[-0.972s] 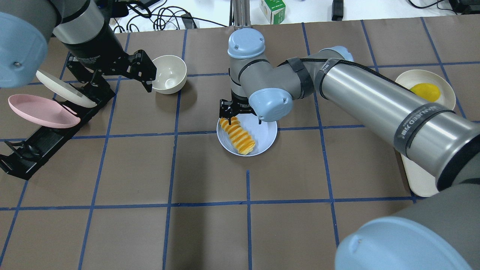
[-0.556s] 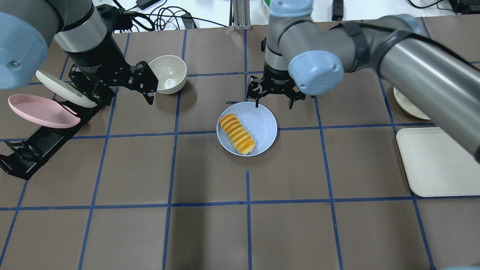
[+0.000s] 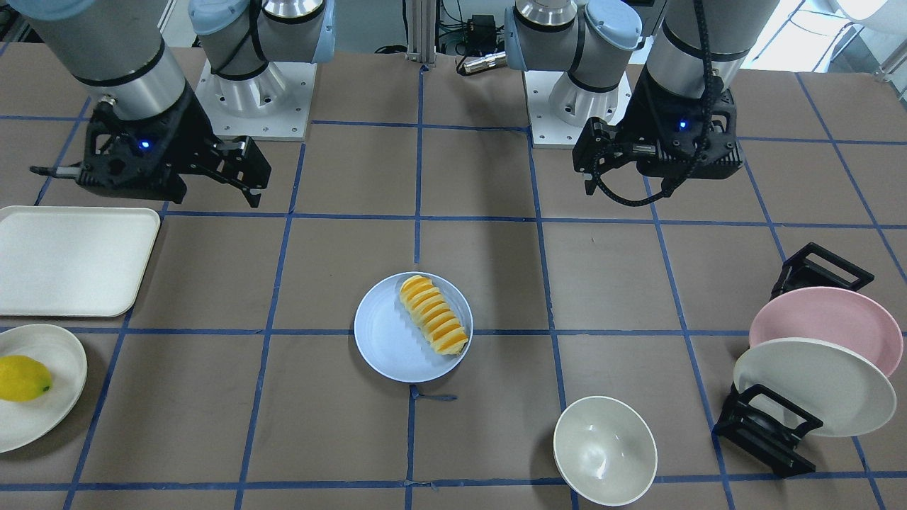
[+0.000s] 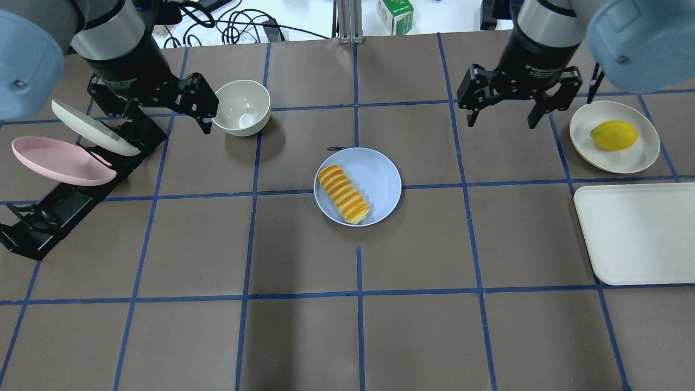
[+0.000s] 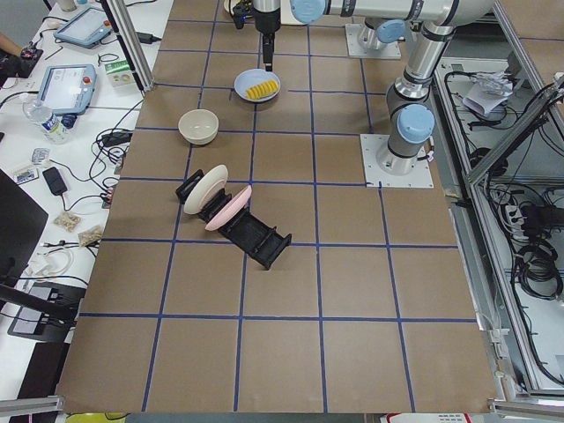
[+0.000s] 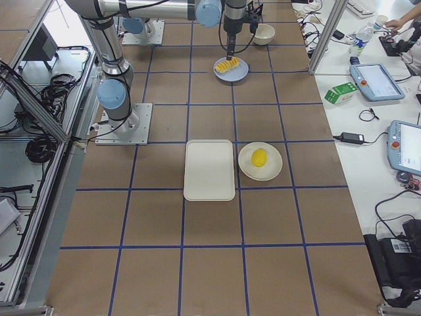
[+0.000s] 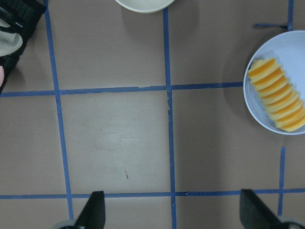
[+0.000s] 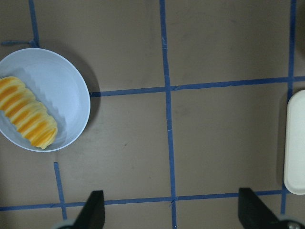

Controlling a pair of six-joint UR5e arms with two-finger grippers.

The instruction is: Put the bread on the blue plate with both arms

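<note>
Bread (image 4: 343,194) is lying on the blue plate (image 4: 381,179); right gripper (image 4: 500,121), spread like left gripper (image 7: 174,212), is retreating toward two o'clock, so placement looks done.

Brown table (image 4: 304,336), blue tape grid. White bowl (image 4: 240,107) upright. Near it, a black rack (image 4: 65,203) holds a pink plate (image 4: 59,160) and a cream-white plate (image 4: 92,128), both tilted on edge. Other end: lemon (image 4: 614,135) lying on a cream plate (image 4: 640,157); rectangular cream tray (image 4: 635,233) just beside. Green carton (image 4: 395,15) and cables (image 4: 239,24) past the table edge.
</note>
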